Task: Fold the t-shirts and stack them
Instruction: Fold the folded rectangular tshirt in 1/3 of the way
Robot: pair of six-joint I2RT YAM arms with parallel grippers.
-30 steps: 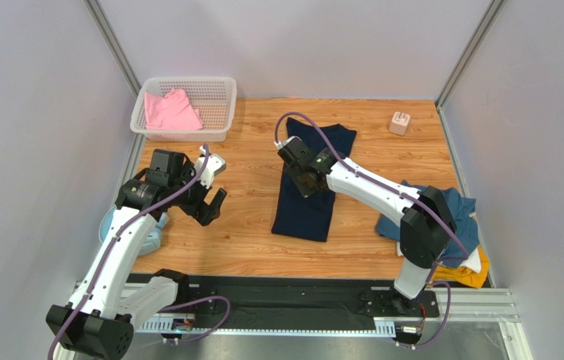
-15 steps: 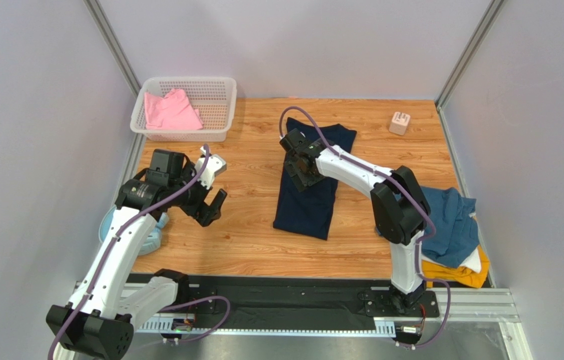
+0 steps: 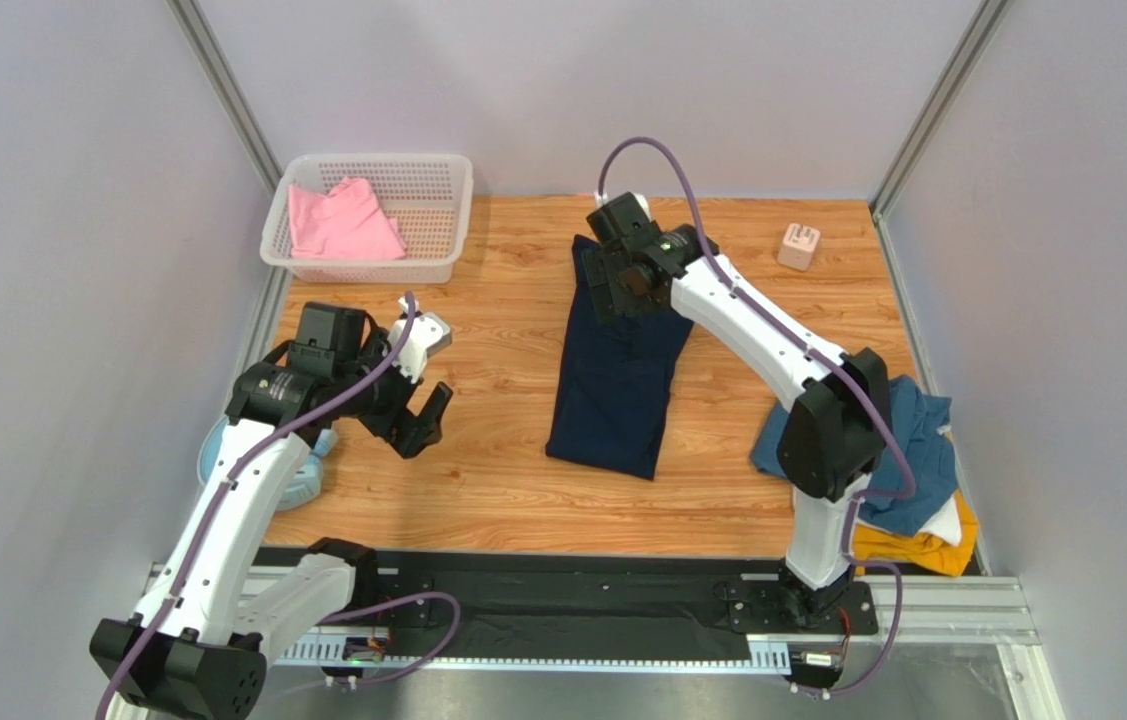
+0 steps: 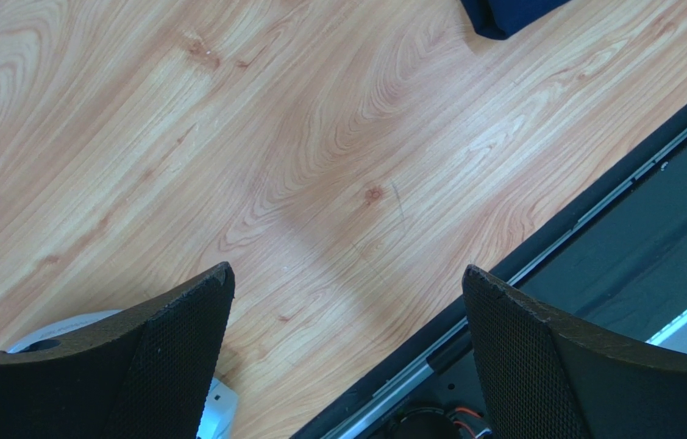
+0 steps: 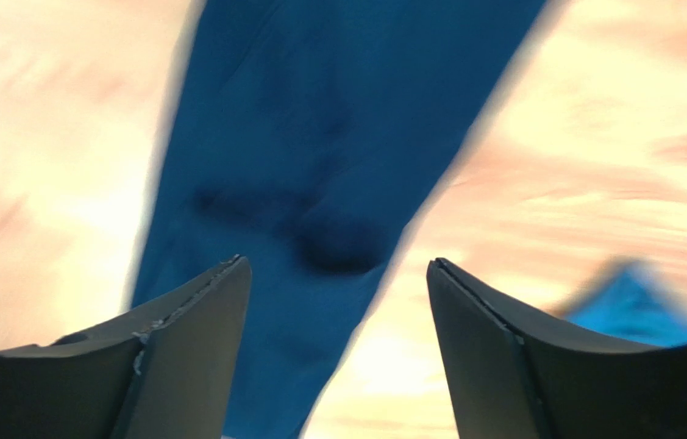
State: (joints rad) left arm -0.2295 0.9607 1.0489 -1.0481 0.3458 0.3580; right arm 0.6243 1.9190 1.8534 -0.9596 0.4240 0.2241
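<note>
The dark navy t-shirt [image 3: 611,405] lies mid-table as a long narrow strip running from far to near. My right gripper [image 3: 620,294] hovers open over its far end, nothing between the fingers; in the blurred right wrist view the navy cloth [image 5: 319,137] runs below the right gripper [image 5: 338,274]. My left gripper [image 3: 419,417] hangs wide open over bare wood at the left, and the left gripper [image 4: 347,279] holds nothing. A pink t-shirt [image 3: 344,222] lies in the basket. Teal [image 3: 907,450], white [image 3: 948,521] and yellow [image 3: 922,551] t-shirts are piled at the right edge.
A white mesh basket [image 3: 442,225] stands at the far left. A small pale cube [image 3: 799,245] sits at the far right. A blue and white object [image 3: 299,468] lies under the left arm. The black rail [image 4: 612,247] marks the table's near edge.
My right gripper opened, let go of the navy cloth and swung from the shirt's middle to its far end. The left arm barely moved.
</note>
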